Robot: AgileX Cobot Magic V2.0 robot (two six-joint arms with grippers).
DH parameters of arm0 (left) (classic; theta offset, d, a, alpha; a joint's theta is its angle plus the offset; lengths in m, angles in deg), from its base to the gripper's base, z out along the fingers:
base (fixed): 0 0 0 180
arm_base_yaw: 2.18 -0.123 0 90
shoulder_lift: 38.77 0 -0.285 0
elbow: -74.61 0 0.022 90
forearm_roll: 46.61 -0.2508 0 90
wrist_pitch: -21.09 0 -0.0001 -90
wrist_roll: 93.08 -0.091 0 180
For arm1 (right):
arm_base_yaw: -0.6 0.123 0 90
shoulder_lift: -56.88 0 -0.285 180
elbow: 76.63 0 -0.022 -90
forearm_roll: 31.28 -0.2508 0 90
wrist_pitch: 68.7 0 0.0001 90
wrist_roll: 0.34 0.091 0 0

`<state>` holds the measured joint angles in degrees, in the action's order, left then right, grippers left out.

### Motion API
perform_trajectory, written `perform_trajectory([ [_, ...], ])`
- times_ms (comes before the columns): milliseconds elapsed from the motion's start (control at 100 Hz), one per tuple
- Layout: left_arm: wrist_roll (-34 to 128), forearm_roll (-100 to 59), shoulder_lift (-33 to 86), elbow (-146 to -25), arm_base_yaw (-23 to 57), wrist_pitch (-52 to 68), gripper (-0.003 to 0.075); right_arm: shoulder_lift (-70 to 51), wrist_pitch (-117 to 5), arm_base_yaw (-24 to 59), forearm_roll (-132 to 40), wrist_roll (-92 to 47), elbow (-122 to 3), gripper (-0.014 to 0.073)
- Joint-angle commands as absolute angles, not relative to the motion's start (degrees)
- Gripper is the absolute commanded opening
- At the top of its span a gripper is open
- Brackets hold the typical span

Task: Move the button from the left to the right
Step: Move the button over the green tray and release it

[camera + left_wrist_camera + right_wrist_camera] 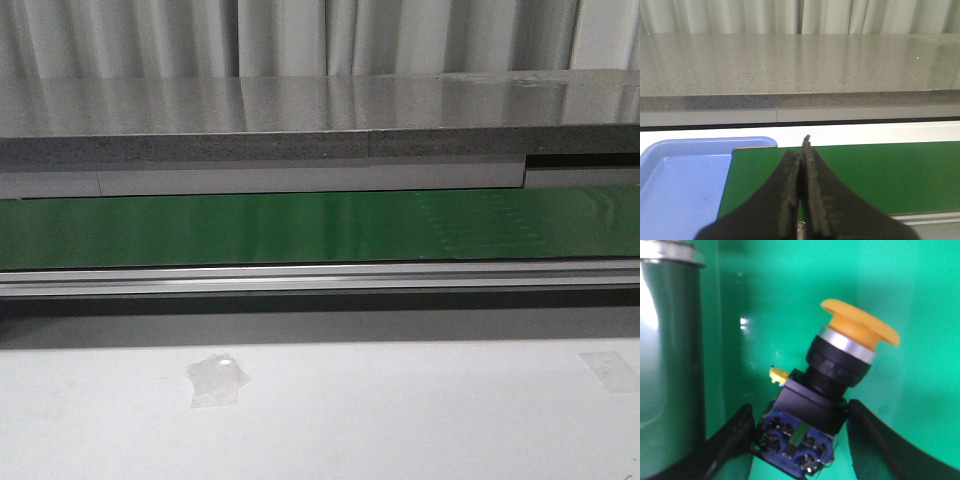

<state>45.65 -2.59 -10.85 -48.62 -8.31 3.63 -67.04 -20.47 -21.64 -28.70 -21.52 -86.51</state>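
Observation:
The button [837,367] shows only in the right wrist view: a round yellow head on a metal collar and a black boxy body with a blue terminal base. It is tilted over a bright green surface [925,295]. My right gripper [800,407] is shut on the button, one finger against each side of its body. In the left wrist view my left gripper [801,150] is shut with nothing in it, above the near end of a green belt [890,175]. Neither arm nor the button appears in the front view.
A green conveyor belt [300,228] with an aluminium rail [300,278] runs across, with a grey stone shelf [300,110] behind. A blue tray [680,185] lies at the belt's end. A dark cylinder with a metal rim [670,350] stands beside the button.

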Motion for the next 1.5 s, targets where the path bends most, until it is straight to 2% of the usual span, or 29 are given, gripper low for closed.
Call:
perform_trajectory([
  [0,45.72,-1.04,-10.53,-50.27,-8.04,6.86,-0.002,-64.37,-20.95,-22.02,-28.0,-22.11,-88.38,0.0289],
  [170,45.72,-1.04,-10.53,-50.27,-8.04,6.86,-0.002,-64.43,-20.87,-22.02,-27.81,-22.05,-88.38,0.0302],
  [410,45.72,-1.04,-10.53,-50.27,-8.04,6.86,-0.002,-64.43,-20.5,-22.02,-27.31,-21.63,-88.38,0.0462],
  [990,45.72,-1.04,-10.53,-50.27,-8.04,6.86,-0.002,-60.77,-18.35,-22.02,-25.79,-18.71,-91.53,0.0463],
  [1150,45.72,-1.04,-10.53,-50.27,-8.04,6.86,-0.002,-56.99,-20.35,-21.19,-31.28,-18.66,-92.48,0.0462],
  [1490,45.72,-1.04,-10.53,-50.27,-8.04,6.86,-0.002,-48.68,-24.84,-13.61,-41.31,-18.91,-92.35,0.0455],
])
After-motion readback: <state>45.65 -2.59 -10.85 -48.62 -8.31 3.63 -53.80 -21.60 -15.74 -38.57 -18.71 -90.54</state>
